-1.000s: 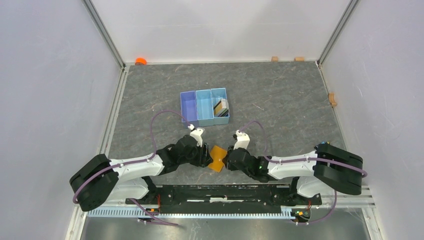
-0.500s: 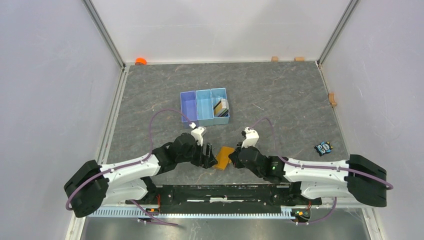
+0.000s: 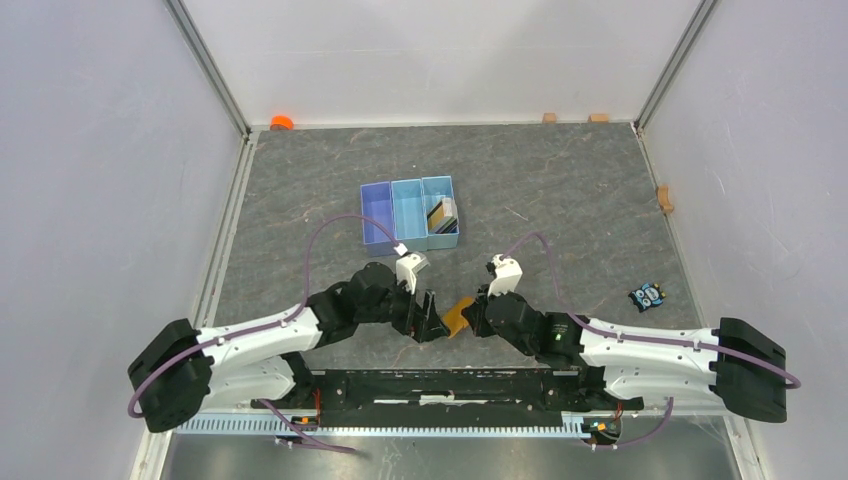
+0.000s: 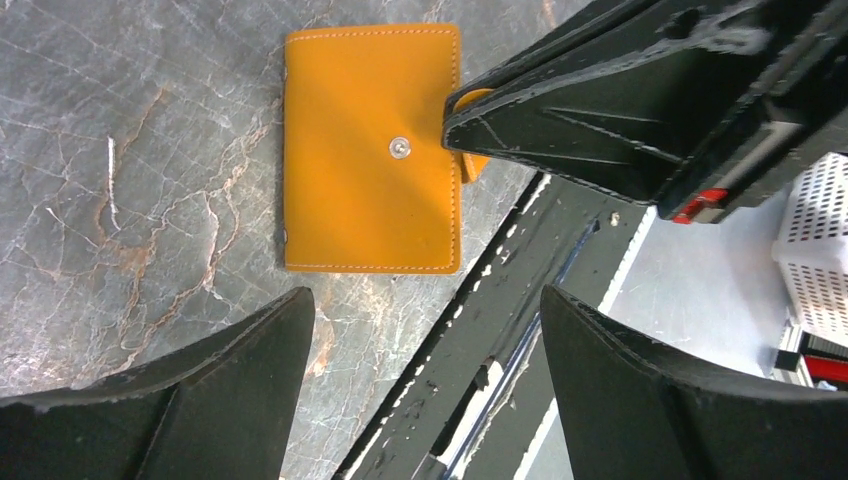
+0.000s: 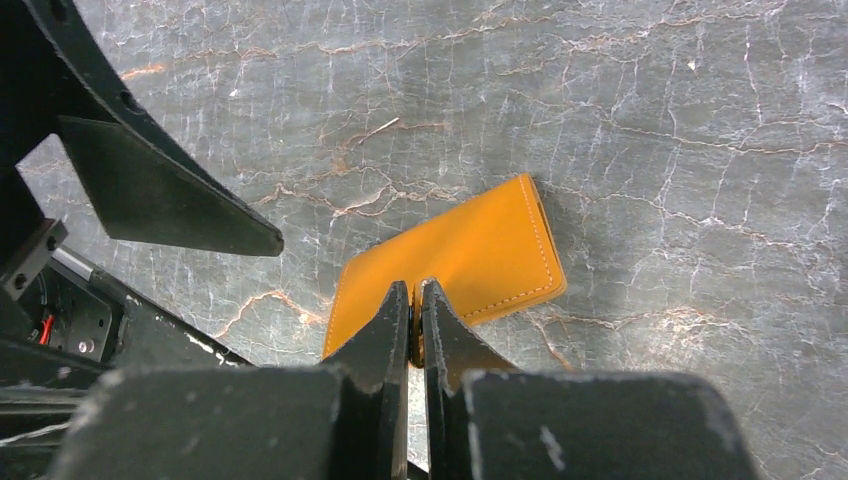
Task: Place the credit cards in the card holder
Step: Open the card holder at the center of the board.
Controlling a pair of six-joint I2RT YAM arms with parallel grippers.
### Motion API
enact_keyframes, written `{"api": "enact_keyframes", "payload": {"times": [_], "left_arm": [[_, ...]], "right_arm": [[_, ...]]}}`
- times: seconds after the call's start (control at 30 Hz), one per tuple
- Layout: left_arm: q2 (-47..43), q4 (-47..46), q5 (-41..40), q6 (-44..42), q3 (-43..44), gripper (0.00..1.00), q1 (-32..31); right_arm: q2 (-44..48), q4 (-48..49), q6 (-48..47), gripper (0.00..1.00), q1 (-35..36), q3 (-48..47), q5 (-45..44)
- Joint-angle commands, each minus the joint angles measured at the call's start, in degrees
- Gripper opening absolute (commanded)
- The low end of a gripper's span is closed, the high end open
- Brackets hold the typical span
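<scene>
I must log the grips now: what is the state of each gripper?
Left gripper: open, holding nothing.
Right gripper: closed, pinching the orange card holder.

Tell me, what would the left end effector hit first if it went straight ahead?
Probably the card holder, held just ahead of the open left end effector, though depth is unclear.

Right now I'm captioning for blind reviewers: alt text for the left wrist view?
A closed orange card holder is held above the grey marbled table, the right gripper shut on the clasp tab at its edge. The left gripper is wide open in the foreground, touching nothing.
</scene>
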State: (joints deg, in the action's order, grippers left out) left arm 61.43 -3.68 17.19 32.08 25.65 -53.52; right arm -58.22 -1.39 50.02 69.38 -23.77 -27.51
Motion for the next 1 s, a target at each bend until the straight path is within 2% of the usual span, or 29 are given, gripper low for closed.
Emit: {"api": "enact_keyframes", "payload": {"times": [0.0,0.4,0.63,0.83,0.97], "left_arm": [[2.8,-1.2,0.3,-4.0,3.0,0.88,-0.7],[7.7,-2.9,-0.6,-8.4,6.1,0.87,-2.6],[11.5,-4.8,-2.1,-9.6,7.7,0.64,-2.6],[12.8,-6.6,-2.1,-11.1,8.2,0.57,-2.6],[14.3,-6.8,-1.2,-11.7,9.1,0.56,-2.7]], "right_arm": [[1.6,1.0,-1.0,0.0,0.3,-0.9,-0.2],[5.8,0.7,-1.6,0.0,0.3,-0.4,0.2],[8.0,-1.2,-0.5,0.0,0.3,1.6,-0.2],[9.1,-1.4,0.1,0.0,0.3,3.1,0.4],[9.3,-1.5,0.3,0.0,0.3,3.6,0.5]]}}
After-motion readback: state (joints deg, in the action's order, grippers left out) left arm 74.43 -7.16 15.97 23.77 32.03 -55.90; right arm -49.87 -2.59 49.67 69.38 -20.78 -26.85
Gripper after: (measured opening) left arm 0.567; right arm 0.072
